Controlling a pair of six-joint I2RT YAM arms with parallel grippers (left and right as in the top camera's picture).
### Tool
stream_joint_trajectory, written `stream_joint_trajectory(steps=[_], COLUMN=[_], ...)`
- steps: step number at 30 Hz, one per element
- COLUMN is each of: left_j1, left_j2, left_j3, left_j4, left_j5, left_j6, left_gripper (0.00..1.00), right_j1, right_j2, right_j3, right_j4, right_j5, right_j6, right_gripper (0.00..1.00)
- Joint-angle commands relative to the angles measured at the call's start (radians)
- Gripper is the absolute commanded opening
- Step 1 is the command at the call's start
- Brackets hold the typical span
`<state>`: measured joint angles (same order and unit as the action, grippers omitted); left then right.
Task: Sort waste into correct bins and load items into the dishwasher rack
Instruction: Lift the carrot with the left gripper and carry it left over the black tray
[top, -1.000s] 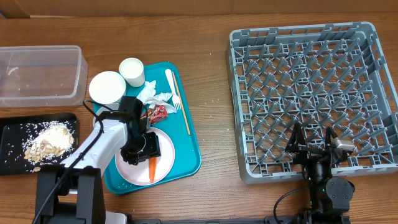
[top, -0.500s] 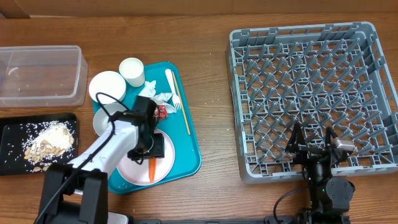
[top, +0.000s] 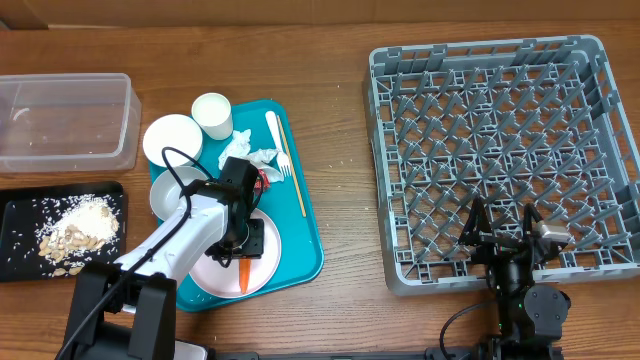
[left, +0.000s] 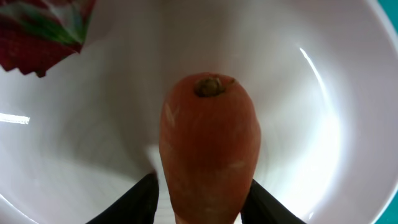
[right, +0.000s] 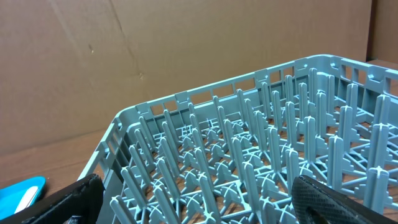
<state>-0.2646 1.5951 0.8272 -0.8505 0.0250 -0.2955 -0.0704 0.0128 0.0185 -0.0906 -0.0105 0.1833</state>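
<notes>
A small orange carrot (top: 244, 272) (left: 208, 149) lies on the pale pink plate (top: 215, 272) (left: 323, 124). My left gripper (top: 243, 256) (left: 205, 193) is down over it, a black finger at each side, closing on the carrot. The red wrapper (top: 262, 178) (left: 43, 31) sits at the plate's far edge, with white napkins (top: 245, 152) beyond it. A fork (top: 278, 140), a cup (top: 212, 114) and two bowls (top: 172, 140) (top: 165, 192) stay around the tray. My right gripper (top: 503, 222) (right: 199, 196) hangs open over the near edge of the grey rack (top: 500, 140) (right: 249, 155).
The teal serving tray (top: 305, 240) carries the plate and the waste. At far left stands a clear tub (top: 65, 120). Below it a black tray (top: 20, 215) holds rice and nut scraps (top: 75, 228). A thin wooden stick (top: 293, 170) lies beside the fork.
My left arm has turned a little over the plate and its fingers have narrowed onto the carrot. The right arm has not moved.
</notes>
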Motion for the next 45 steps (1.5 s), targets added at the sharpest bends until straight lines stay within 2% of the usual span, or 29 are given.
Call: stream_joint_trajectory(steps=[1, 4, 8, 12, 18, 25, 32, 37, 45], left_j1=[-0.005, -0.005, -0.005, -0.005, -0.003, -0.003, 0.029, 0.15, 0.452], left_j2=[0.002, 0.002, 0.002, 0.002, 0.002, 0.002, 0.001, 0.0, 0.0], left_j3=[-0.008, -0.008, -0.008, -0.006, 0.041, 0.227, 0.414, 0.49, 0.505], left_j4=[-0.002, -0.002, -0.002, -0.002, -0.035, -0.158, -0.259, -0.294, -0.217], left_j5=[-0.007, -0.007, -0.007, -0.006, 0.001, -0.011, -0.132, -0.148, -0.115], left_j6=[0.011, 0.011, 0.011, 0.01, -0.005, -0.004, -0.009, -0.066, -0.269], left_gripper=[0.39, 0.26, 0.21, 0.04, 0.04, 0.04, 0.04, 0.04, 0.04], right_j1=[0.005, 0.005, 0.005, 0.005, 0.005, 0.005, 0.005, 0.005, 0.005], right_j2=[-0.01, -0.01, -0.01, -0.01, -0.01, -0.01, -0.01, -0.01, -0.01], right_j3=[-0.01, -0.01, -0.01, -0.01, -0.01, -0.01, -0.01, -0.01, -0.01], right_j4=[0.006, 0.006, 0.006, 0.006, 0.006, 0.006, 0.006, 0.006, 0.006], right_j5=[0.01, 0.01, 0.01, 0.01, 0.01, 0.01, 0.01, 0.01, 0.01], right_j6=[-0.002, -0.002, -0.002, -0.002, -0.002, -0.002, -0.002, -0.002, -0.002], right_gripper=[1.0, 1.0, 1.0, 1.0, 1.0, 1.0, 1.0, 1.0, 1.0])
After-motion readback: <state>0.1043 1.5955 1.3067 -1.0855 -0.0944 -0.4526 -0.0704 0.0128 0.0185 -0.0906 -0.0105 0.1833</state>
